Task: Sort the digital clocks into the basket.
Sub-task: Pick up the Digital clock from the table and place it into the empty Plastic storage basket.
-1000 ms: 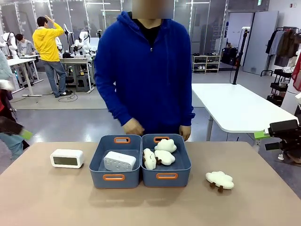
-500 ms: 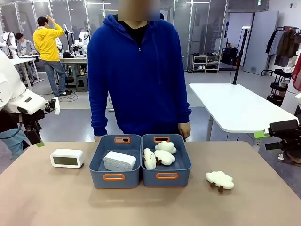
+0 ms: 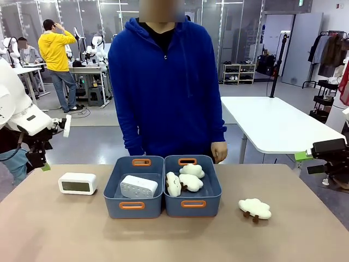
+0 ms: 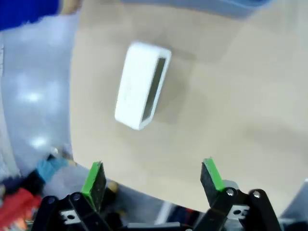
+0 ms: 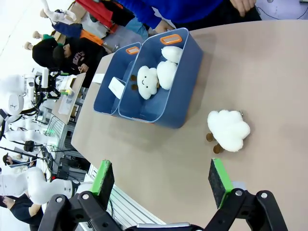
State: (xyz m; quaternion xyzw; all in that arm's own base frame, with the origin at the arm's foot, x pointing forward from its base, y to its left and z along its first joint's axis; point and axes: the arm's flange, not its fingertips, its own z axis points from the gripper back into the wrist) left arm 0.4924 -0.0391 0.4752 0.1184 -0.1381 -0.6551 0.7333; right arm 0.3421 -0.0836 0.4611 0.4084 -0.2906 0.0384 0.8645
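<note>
One white digital clock (image 3: pixel 77 183) stands on the table left of the bins, its grey-green screen facing me; in the left wrist view this clock (image 4: pixel 142 86) lies ahead of my open left gripper (image 4: pixel 153 177), well apart from it. My left gripper (image 3: pixel 39 162) hangs at the table's left edge. A second clock (image 3: pixel 138 186) lies dotted face up in the left basket (image 3: pixel 112 191), and this clock (image 5: pixel 117 87) appears again inside that basket (image 5: pixel 103 98) in the right wrist view. My right gripper (image 5: pixel 161 177) stands open above the table's right end, holding nothing.
The right bin (image 3: pixel 212 191) holds several plush clouds (image 3: pixel 191 182). Another cloud (image 3: pixel 254 208) lies loose on the table at the right. A person in a blue hoodie (image 3: pixel 166 82) stands behind the bins, hands at their sides.
My left arm has come into view at the left edge and is still moving. The person has drawn both hands back from the bins and straightened up.
</note>
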